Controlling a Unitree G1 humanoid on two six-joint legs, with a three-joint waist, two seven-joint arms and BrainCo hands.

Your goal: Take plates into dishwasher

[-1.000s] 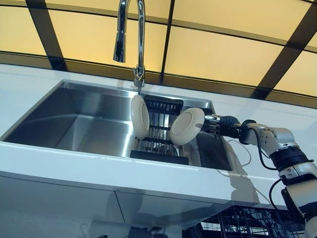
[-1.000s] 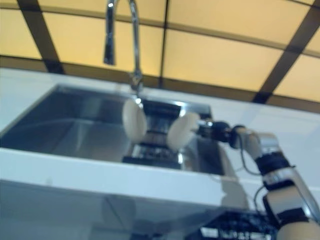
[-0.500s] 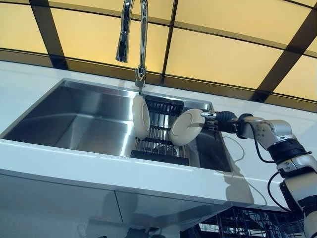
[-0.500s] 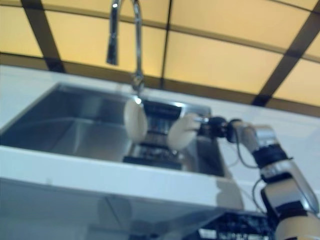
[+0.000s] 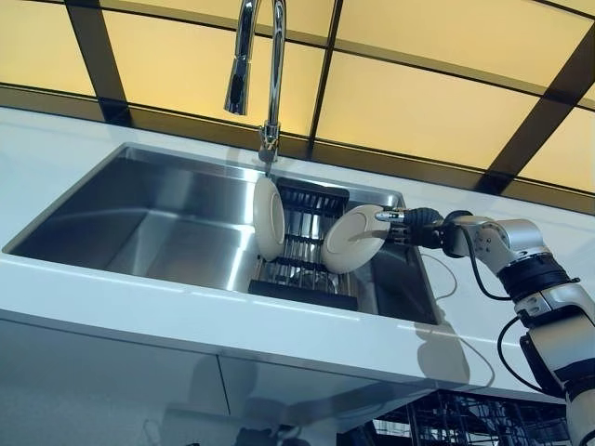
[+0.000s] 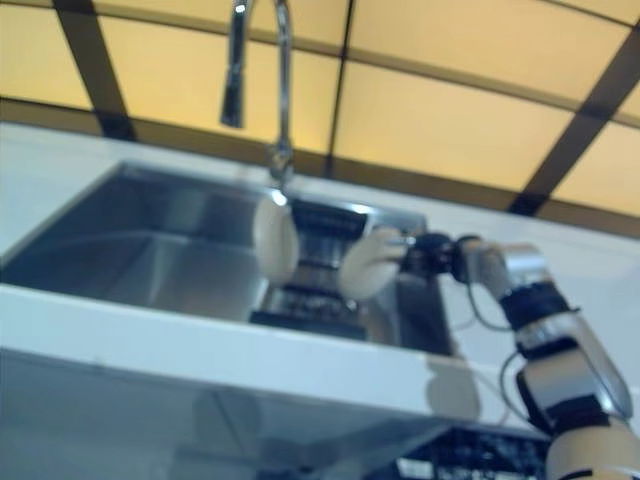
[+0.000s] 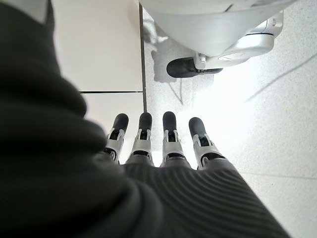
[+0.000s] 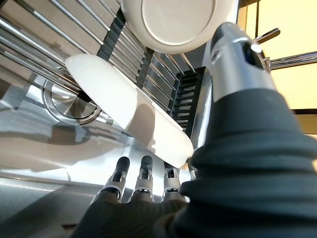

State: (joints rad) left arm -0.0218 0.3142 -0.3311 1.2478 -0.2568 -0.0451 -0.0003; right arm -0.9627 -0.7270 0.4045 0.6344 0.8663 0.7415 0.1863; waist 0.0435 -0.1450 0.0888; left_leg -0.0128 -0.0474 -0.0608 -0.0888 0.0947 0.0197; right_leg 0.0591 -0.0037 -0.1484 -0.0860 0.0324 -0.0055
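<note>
Right hand (image 5: 402,226) is open around the tilted plate (image 5: 353,239), thumb over one face and fingers (image 8: 143,171) under the other, not yet pinching its rim over the dark rack (image 5: 299,243) in the steel sink (image 5: 139,214). Second plate (image 5: 268,218) stands upright in that rack, just under the tap (image 5: 263,65). Left hand (image 7: 163,148) hangs down by the floor, fingers straight, holding nothing.
</note>
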